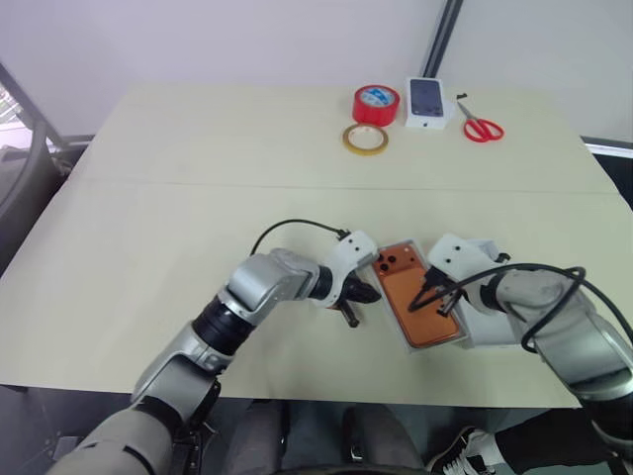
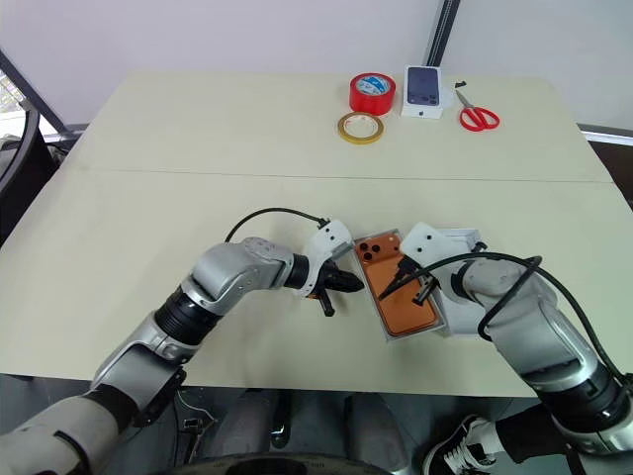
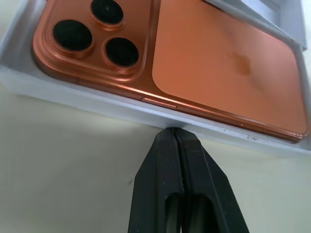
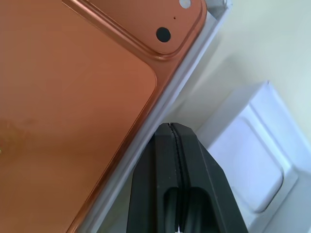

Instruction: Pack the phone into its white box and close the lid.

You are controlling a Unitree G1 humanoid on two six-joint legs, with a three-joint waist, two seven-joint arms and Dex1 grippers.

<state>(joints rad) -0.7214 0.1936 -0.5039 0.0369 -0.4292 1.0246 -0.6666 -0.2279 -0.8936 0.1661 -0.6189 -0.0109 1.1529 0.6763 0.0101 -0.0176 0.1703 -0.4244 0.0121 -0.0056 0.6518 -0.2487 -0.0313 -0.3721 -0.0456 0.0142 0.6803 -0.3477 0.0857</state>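
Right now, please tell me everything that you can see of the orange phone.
The phone is flat, orange-copper, with a matte metallic look and rounded corners. It lies back up, with three dark lenses in a raised cluster at its far corner and a thin side button on its long edge. It rests in the white box, whose rim surrounds it, near the table's front edge. The left gripper, jaws shut, meets the box's rim on one long side; the right gripper, also shut, is at the opposite rim.
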